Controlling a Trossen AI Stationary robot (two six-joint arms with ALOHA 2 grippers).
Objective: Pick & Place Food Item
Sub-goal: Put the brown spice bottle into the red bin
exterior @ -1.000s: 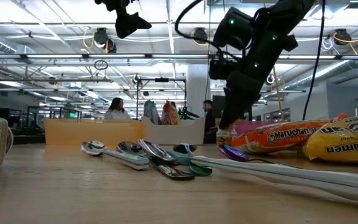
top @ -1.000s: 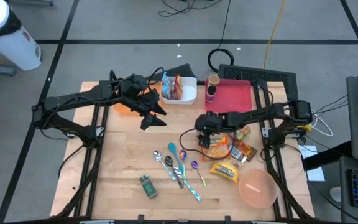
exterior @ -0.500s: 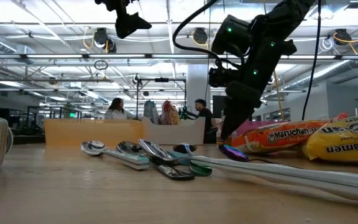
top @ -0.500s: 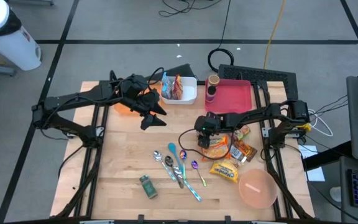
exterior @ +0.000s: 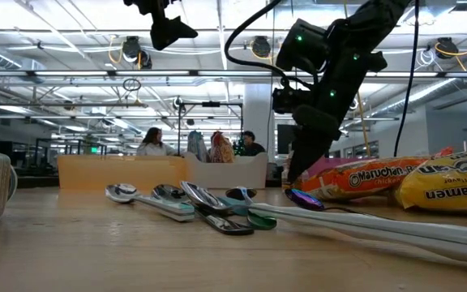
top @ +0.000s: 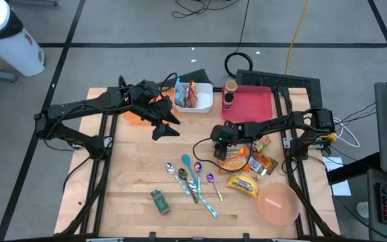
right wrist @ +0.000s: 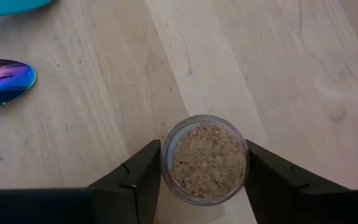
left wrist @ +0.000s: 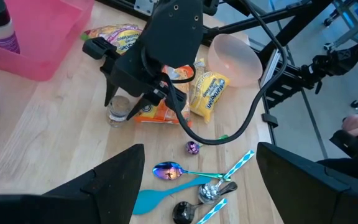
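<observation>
Right gripper point(right wrist: 204, 180): centre-right of the high view, low over the table, fingers pinching a small clear jar of brown granules point(right wrist: 204, 160).
Jar: upright on the wood, just beside the orange ramen packet point(top: 234, 160).
Left gripper point(top: 167, 128): raised at upper left, fingers spread, holding nothing.

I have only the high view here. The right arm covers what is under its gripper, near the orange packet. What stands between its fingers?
Observer: A small clear jar with a brownish, grainy top. The right wrist view looks straight down on it.
Operator: Do the fingers touch it?
Observer: The right gripper has one finger against each side of the jar. No gap shows in the right wrist view.
Operator: Is the jar upright?
Observer: Yes. The left wrist view shows it standing on the table, beside the orange noodle packet.
</observation>
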